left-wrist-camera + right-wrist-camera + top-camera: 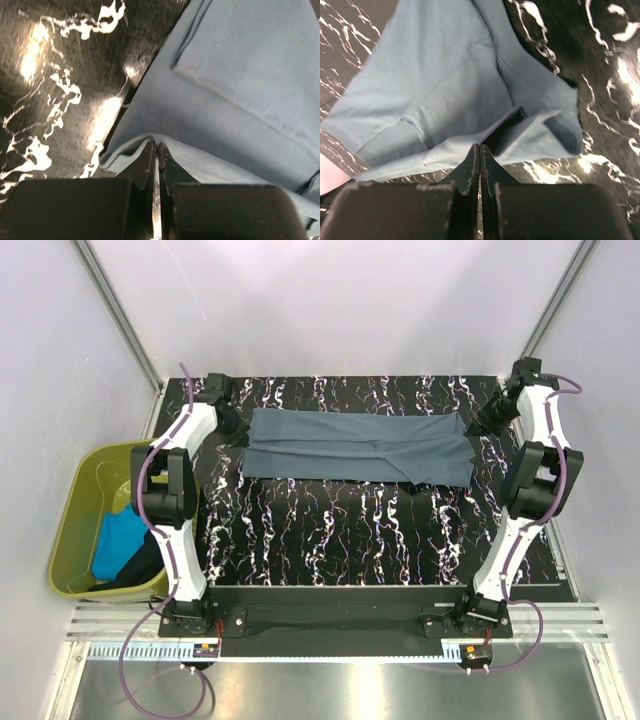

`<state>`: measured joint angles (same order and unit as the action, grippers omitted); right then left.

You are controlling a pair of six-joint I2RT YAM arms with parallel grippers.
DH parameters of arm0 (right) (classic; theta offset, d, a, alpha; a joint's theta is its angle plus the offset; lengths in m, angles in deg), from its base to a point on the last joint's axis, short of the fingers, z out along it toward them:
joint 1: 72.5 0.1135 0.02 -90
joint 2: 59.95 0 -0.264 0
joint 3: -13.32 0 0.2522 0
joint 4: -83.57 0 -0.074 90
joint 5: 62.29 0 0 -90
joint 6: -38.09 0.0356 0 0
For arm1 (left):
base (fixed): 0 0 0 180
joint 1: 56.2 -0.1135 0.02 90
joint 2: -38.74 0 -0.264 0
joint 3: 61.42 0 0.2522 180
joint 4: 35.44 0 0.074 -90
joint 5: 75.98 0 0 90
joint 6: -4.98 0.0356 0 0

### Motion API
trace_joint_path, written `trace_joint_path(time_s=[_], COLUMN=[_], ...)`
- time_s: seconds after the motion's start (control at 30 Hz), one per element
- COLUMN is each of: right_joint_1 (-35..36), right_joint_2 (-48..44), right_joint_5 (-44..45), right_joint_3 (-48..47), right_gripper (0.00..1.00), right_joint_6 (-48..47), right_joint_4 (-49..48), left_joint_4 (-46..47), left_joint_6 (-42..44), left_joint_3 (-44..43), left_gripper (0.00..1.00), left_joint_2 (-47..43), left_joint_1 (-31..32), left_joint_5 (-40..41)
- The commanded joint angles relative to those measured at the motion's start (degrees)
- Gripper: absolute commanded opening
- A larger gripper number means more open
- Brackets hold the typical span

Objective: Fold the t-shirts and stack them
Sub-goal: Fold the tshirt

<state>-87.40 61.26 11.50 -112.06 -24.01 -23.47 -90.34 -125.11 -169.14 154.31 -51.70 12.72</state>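
The slate grey-blue t-shirt [355, 447] lies stretched as a long band across the far half of the table [330, 530], already doubled lengthwise, with the left hand [156, 145] at its left end and the right hand [480, 146] at its right end. Both wrist views show each hand's fingers pressed together with a lip of cloth pinched at the tips. The hold looks shallow on each side, little more than the hem. The main risk, as I judge it, is the cloth slipping out of one hand if the two pull apart or lift unevenly, which would leave the fold skewed. At the right end several layers bunch beside the fingers. Holding only the top layer could let the lower one sag and open the fold. The turquoise t-shirt [118, 540] and the black t-shirt [140, 572] lie in the olive-green tub [75, 490] left of the table.
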Motion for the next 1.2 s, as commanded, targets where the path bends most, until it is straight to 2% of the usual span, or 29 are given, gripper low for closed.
trace_joint_path(time_s=[0.0,0.43,1.17], right_joint_1=[0.39,1.27,1.27], right_joint_2=[2.8,14.4,21.7], right_joint_5=[-3.04,-4.8,-4.97], right_joint_3=[-5.89,-21.79,-30.33], right_gripper=[0.0,0.0,0.0], right_joint_6=[0.05,-0.04,1.02], right_joint_4=[1.27,5.22,5.84], left_joint_4=[-1.13,-1.31,-1.31], left_joint_6=[-0.51,-2.18,-4.38], left_joint_3=[-3.61,-8.96,-13.8], left_gripper=[0.0,0.0,0.0], left_joint_2=[1.23,7.12,11.26], left_joint_1=[-0.62,-1.42,-1.5], left_joint_5=[0.24,-1.34,-0.63])
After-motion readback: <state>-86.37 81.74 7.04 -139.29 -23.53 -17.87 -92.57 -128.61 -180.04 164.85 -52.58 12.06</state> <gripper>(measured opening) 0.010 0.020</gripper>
